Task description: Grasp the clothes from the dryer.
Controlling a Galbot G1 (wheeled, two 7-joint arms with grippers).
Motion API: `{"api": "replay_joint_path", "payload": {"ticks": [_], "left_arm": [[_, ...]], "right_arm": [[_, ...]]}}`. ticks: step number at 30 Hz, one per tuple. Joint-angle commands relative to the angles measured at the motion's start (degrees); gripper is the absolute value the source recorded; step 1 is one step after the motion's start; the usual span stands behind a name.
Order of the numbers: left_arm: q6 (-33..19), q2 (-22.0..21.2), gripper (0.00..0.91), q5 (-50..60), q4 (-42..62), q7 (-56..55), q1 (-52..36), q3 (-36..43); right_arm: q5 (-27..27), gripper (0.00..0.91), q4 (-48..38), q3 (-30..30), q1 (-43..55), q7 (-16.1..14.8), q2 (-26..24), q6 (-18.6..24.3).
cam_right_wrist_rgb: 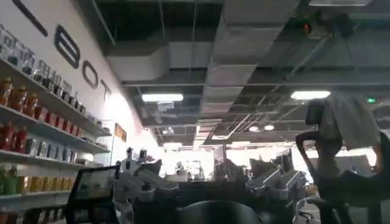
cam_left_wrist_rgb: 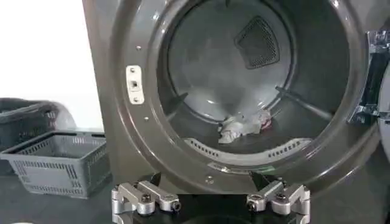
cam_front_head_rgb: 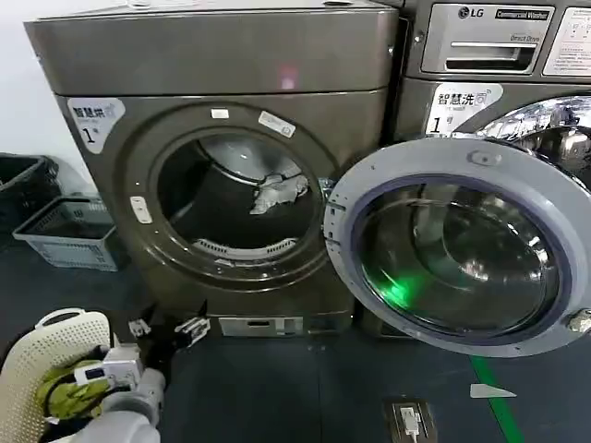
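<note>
1. Head view: the dryer [cam_front_head_rgb: 222,175], a large bronze-grey metal front-loader with a round porthole and a white "1" sticker, stands with its glass-and-grey-rimmed door [cam_front_head_rgb: 462,245] swung wide to the robot's right. The clothes [cam_front_head_rgb: 277,191], a small crumpled grey-white rag of soft fabric, lie inside the drum, right of its centre, their long axis running roughly side to side. The left end effector [cam_front_head_rgb: 168,329] hovers low before the machine's base, fingers spread, so the cloth lies above, ahead and somewhat to its right.

2. Left wrist view: the left end effector's metal fingertips [cam_left_wrist_rgb: 146,198] stand apart and hold nothing. Straight ahead, past the perforated grey lip, the clothes rest on the drum floor. A grey plastic lattice basket [cam_left_wrist_rgb: 58,161] sits on the floor beside the dryer.

3. Right wrist view: the right end effector [cam_right_wrist_rgb: 207,185] points toward a ceiling, well away from the dryer, fingers apart, so the left arm is judged nearer.
</note>
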Motion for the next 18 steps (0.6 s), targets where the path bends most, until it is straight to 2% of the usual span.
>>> {"api": "replay_joint_path", "payload": {"ticks": [1,18], "left_arm": [[2.81,-0.06,0.907,-0.16,0.02,0.01,-0.05,0.04],[2.81,-0.37,0.907,-0.28,0.45,0.03,-0.3,0.02]], "right_arm": [[1.37,0.907,-0.01,0.23,-0.1,0.36,0.06,0.35],[1.25,0.907,-0.14,0.34,0.0,0.31,0.47,0.37]]}}
